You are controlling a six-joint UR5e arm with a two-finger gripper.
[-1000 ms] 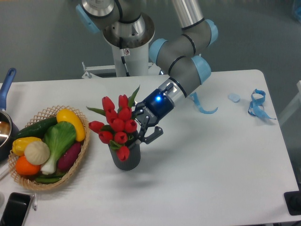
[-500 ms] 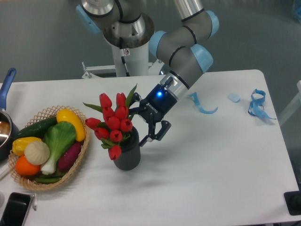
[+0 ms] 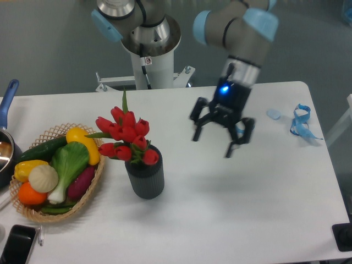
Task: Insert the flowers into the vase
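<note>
The white worktop [image 3: 220, 209] fills most of the view, with the robot's pedestal standing at its far edge. The arm reaches down over the right-centre of the worktop, and its gripper [image 3: 219, 138] hangs in the air with its two dark fingers spread wide. It holds nothing and touches nothing; a blue light glows on the wrist just above it. It is well apart from the vase, off to the vase's right.

At the left edge sits a woven wicker basket [image 3: 93, 190] filled with toy vegetables [image 3: 58, 168]: a yellow pepper, a green leafy piece, a cucumber, a purple piece, a white bulb and an orange one.

Just to the right of the basket stands the vase [image 3: 146, 179], a dark grey ribbed cylinder, upright on the worktop. The flowers [image 3: 125, 135] are in it: the bunch of red tulip buds rises from the mouth and leans to the left, over towards the basket, with one green leaf pointing straight up and one bud resting at the vase's right rim.

A pan with a blue handle [image 3: 7, 99] shows at the far left. A dark flat object [image 3: 16, 245] lies at the bottom left corner. A blue ribbon [image 3: 301, 122] lies near the right far corner of the worktop, with a small pale object [image 3: 273, 114] just beside it.
</note>
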